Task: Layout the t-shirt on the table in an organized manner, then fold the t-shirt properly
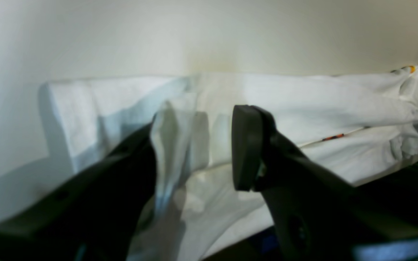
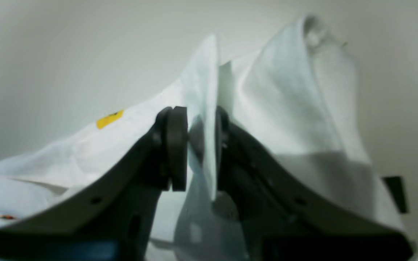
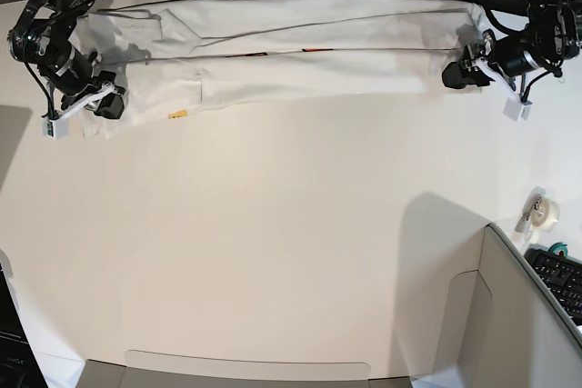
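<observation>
While the t-shirt [image 3: 273, 52] lies stretched between us, our left gripper [image 1: 194, 145] gapes around cloth, our right gripper [image 2: 201, 152] straddles its edge.

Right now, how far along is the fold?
Done: the t-shirt lies as a long folded band along the table's far edge. In hand: the right gripper has cloth between barely parted jaws at one end; the left gripper stands open at the other. Left: folding the band's length.
</observation>
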Robot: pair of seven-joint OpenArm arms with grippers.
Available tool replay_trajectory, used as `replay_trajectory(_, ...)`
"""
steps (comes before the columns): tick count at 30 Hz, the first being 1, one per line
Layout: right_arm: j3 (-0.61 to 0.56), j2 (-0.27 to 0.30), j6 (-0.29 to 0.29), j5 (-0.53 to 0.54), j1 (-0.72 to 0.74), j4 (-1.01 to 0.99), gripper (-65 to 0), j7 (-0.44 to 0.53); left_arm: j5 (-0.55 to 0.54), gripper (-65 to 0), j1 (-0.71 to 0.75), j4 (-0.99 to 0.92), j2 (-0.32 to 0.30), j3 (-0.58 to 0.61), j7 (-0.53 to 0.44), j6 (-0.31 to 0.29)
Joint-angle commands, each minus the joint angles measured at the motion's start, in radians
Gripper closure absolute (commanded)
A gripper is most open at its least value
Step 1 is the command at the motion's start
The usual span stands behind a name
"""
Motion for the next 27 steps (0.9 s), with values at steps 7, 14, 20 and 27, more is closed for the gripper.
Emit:
replay_trajectory(7, 0.002, -0.008, 0.004, 0.02, 0.043, -0.036, -11.9, 0.012, -0.017, -24.3, -0.002, 0.012, -0.019, -0.012, -0.009, -0.001)
replay_trajectory(14, 0.001, -0.01, 0.004, 0.02, 0.042, 0.011, -3.7, 0.009, -0.017, -24.3, -0.002, 0.012, -0.019, -0.01, -0.009, -0.001)
replay_trajectory(20, -0.021, -0.01, 0.004, 0.02, 0.014, 0.119, -1.6, 0.005, -0.017, -22.4, -0.002, 0.012, -0.019, -0.01, -0.009, -0.001)
replay_trajectory(27, -0.162, -0.002, 0.004, 0.014, -0.075, 0.246, 0.0, 0.006, -0.017, -20.7, -0.005, 0.012, -0.019, -0.01, -0.009, -0.001)
